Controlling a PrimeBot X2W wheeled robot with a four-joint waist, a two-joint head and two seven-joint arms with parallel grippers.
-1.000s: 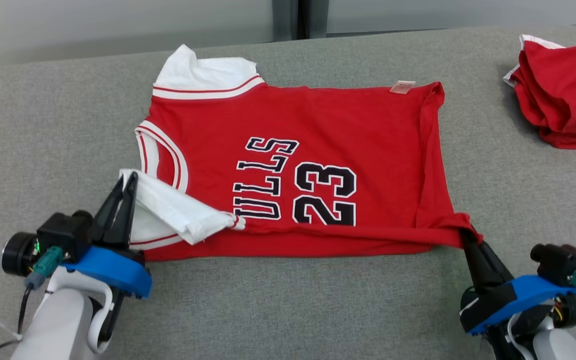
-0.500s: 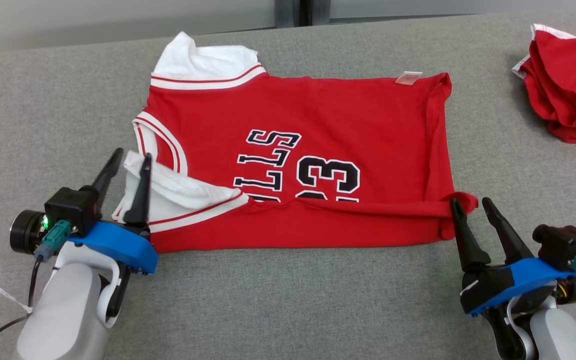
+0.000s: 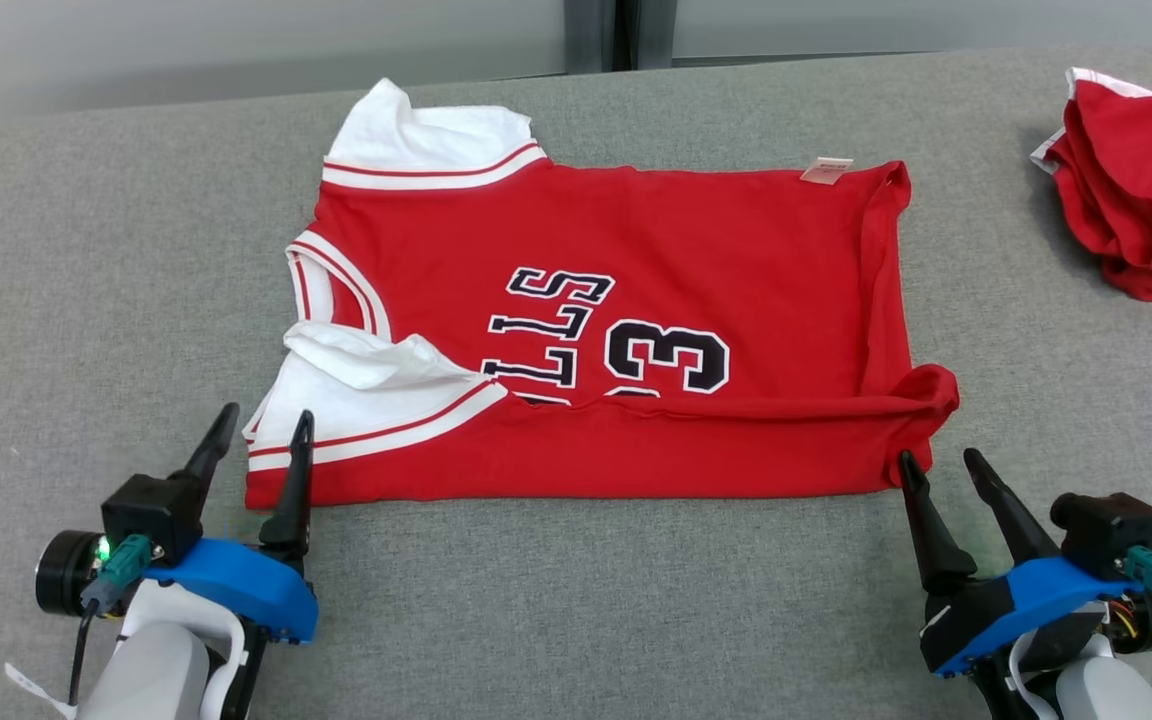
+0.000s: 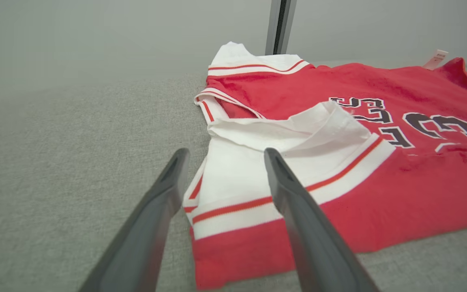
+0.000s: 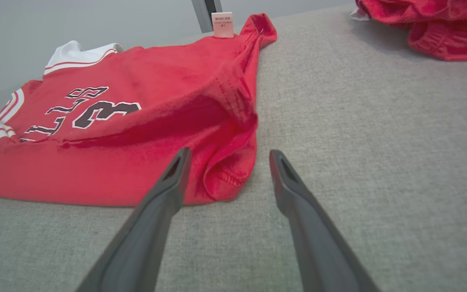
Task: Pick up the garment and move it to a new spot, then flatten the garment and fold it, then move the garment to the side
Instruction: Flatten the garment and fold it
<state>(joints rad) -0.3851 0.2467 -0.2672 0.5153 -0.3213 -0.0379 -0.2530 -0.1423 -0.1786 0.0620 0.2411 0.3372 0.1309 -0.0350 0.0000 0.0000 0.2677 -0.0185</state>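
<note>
Jaws of left gripper [image 3: 267,412] and right gripper [image 3: 936,455] are released; both point low toward the near corners of the jersey [image 3: 636,230].

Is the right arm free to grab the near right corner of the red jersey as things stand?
Probably yes. The right gripper stands open right in front of the rolled corner of the jersey, and nothing lies between them.
</note>
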